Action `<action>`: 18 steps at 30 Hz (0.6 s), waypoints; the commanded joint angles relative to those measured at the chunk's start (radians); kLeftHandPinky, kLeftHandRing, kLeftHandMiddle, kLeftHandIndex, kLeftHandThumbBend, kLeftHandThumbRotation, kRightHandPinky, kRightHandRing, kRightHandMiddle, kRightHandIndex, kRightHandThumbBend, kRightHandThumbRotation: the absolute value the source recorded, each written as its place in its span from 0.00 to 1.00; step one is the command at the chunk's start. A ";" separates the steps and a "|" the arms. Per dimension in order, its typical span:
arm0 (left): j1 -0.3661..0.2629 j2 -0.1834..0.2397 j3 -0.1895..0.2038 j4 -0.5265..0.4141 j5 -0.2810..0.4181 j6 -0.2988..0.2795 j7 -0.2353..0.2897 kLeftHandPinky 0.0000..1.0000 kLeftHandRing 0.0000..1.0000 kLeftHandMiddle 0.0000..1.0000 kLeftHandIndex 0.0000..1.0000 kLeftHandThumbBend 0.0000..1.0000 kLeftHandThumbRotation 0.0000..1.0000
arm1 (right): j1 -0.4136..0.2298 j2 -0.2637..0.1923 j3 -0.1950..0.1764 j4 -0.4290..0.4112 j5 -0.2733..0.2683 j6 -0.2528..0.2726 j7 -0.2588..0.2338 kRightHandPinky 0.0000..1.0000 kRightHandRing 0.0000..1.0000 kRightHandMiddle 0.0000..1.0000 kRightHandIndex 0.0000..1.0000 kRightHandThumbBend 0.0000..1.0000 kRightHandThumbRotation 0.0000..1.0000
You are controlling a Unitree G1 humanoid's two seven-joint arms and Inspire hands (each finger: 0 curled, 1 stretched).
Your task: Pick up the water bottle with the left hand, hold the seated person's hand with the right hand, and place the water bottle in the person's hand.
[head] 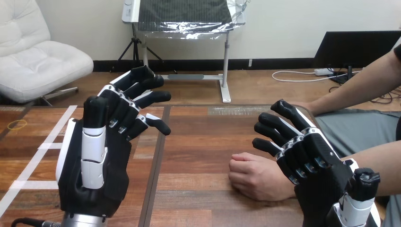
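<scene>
Wood-plank table (198, 142) with a couple of white tape strips (56, 127) on the left side and a yellow rubber band (18, 124) lying near the far left edge. The left robot hand (94, 175) is raised over the left part of the table, thumb side of the hand toward the camera, fingers loosely apart and a bit bent, not touching the table as far as I can see. The person's hand (257, 175) rests on the table right of centre, curled into a loose fist, knuckles pointing left. The right robot hand (317, 165) sits right over that wrist, fingers straight and spread, pointing up and left, not wrapped around it. Can't tell whether it's actually touching the wrist. The person's other forearm (350, 90) comes in from the right edge further back.
</scene>
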 commanded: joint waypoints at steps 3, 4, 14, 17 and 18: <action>-0.051 -0.031 -0.003 0.000 -0.002 -0.003 -0.003 0.40 0.70 0.74 0.71 0.62 0.86 | -0.046 0.000 -0.013 -0.014 0.008 -0.005 0.003 0.81 0.86 0.85 0.88 0.90 1.00; -0.051 -0.031 -0.003 0.000 -0.002 -0.003 -0.004 0.40 0.70 0.74 0.71 0.62 0.87 | -0.046 0.000 -0.013 -0.014 0.008 -0.004 0.003 0.81 0.86 0.85 0.88 0.90 1.00; -0.053 -0.033 -0.001 0.006 0.008 -0.009 -0.001 0.41 0.70 0.74 0.71 0.62 0.87 | -0.051 -0.001 -0.014 -0.011 0.008 -0.003 0.004 0.81 0.86 0.85 0.88 0.90 1.00; -0.054 -0.034 0.001 0.009 0.018 -0.016 0.001 0.41 0.70 0.74 0.71 0.62 0.87 | -0.052 -0.002 -0.014 -0.010 0.007 -0.002 0.004 0.81 0.86 0.85 0.88 0.91 1.00; -0.055 -0.034 0.001 0.010 0.021 -0.019 0.002 0.41 0.70 0.74 0.71 0.62 0.87 | -0.052 -0.002 -0.014 -0.010 0.008 -0.001 0.004 0.81 0.86 0.85 0.88 0.91 1.00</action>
